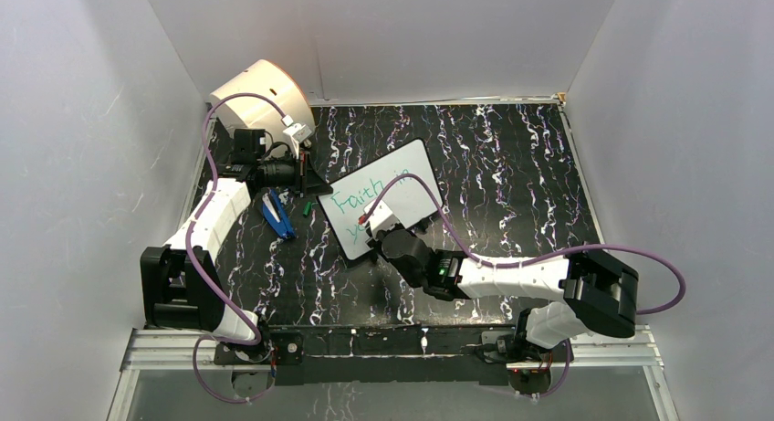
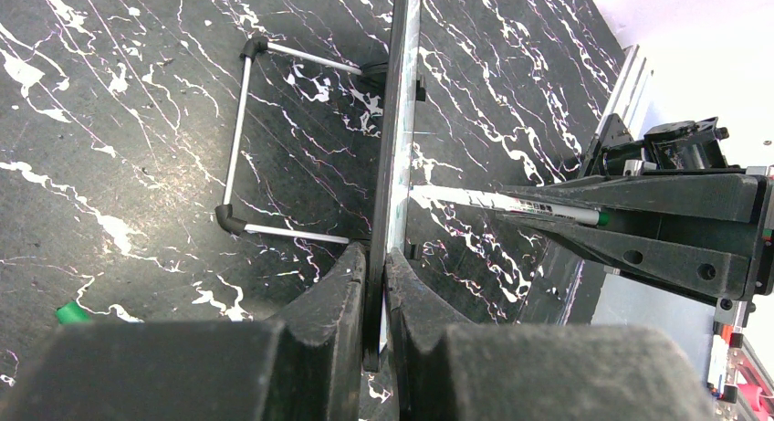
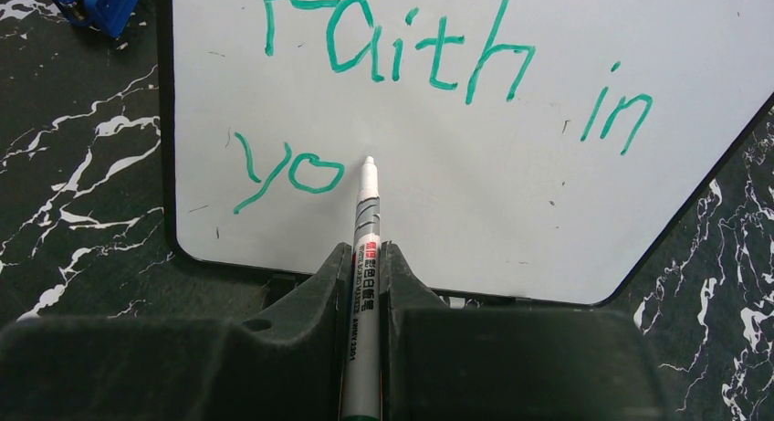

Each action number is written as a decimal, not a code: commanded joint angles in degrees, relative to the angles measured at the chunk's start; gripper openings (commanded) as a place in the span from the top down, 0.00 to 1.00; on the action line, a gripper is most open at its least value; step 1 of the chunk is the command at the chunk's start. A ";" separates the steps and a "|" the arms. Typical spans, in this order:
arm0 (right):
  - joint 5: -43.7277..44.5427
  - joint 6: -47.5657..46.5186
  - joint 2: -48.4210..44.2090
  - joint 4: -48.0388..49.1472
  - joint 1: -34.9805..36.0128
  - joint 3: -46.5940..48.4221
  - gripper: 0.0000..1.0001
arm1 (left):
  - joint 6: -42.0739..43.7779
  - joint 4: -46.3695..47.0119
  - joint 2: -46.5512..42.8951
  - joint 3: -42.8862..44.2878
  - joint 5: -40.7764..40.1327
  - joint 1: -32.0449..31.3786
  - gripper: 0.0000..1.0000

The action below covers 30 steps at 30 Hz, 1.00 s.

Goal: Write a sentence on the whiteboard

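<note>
Two grips: left hand (image 2: 375,257) pinches whiteboard (image 3: 548,211) edge, right hand (image 3: 367,254) marker (image 3: 367,215); blue object (image 1: 277,215) beside.

a robotics lab test cell: plain white panel walls (image 1: 91,120) box in a black marble-patterned tabletop (image 1: 548,147). an aluminium extrusion rail (image 1: 383,350) runs along its near edge. the left arm (image 1: 214,215) and right arm (image 1: 511,275) are bolted there, trailing loose purple cables (image 1: 683,286).

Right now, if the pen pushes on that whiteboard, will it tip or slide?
Probably, unheld: the whiteboard stands propped on a thin wire stand, so looks light and tippy. Its glossy face seems stiff. The left gripper clamping its edge likely steadies it.
</note>
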 commanded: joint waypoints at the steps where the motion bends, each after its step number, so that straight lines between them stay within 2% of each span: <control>1: -0.25 -0.14 -0.31 4.00 -0.37 0.41 1.00 | 0.57 -3.25 1.08 0.69 -3.47 -0.64 1.00; 16: -1.23 -0.13 1.98 4.38 -0.55 1.30 1.00 | 0.57 -3.23 1.01 0.61 -3.50 -0.63 1.00; 30: -2.26 3.16 1.11 -1.68 -0.68 1.40 1.00 | 0.57 -3.27 1.28 0.82 -3.35 -0.63 1.00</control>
